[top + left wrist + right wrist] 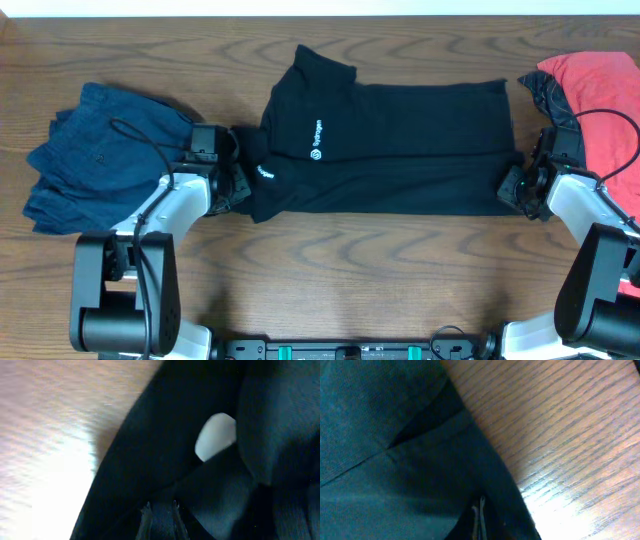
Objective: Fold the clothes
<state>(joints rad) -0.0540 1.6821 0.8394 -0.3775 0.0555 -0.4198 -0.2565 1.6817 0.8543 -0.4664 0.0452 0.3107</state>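
Note:
A black short-sleeved shirt (390,140) with a small white chest logo (315,150) lies across the middle of the wooden table, partly folded lengthwise. My left gripper (240,182) is at the shirt's left end. In the left wrist view its fingers (160,512) are pinched on black fabric (165,445), with a white patch (215,435) just beyond. My right gripper (516,186) is at the shirt's right lower corner. In the right wrist view its fingers (478,512) are closed together on the shirt's edge (420,475).
A navy garment (95,150) lies crumpled at the left, close behind my left arm. A red garment (600,90) lies at the right edge with a dark plaid piece (548,98) beside it. Bare wood table (380,270) runs along the front.

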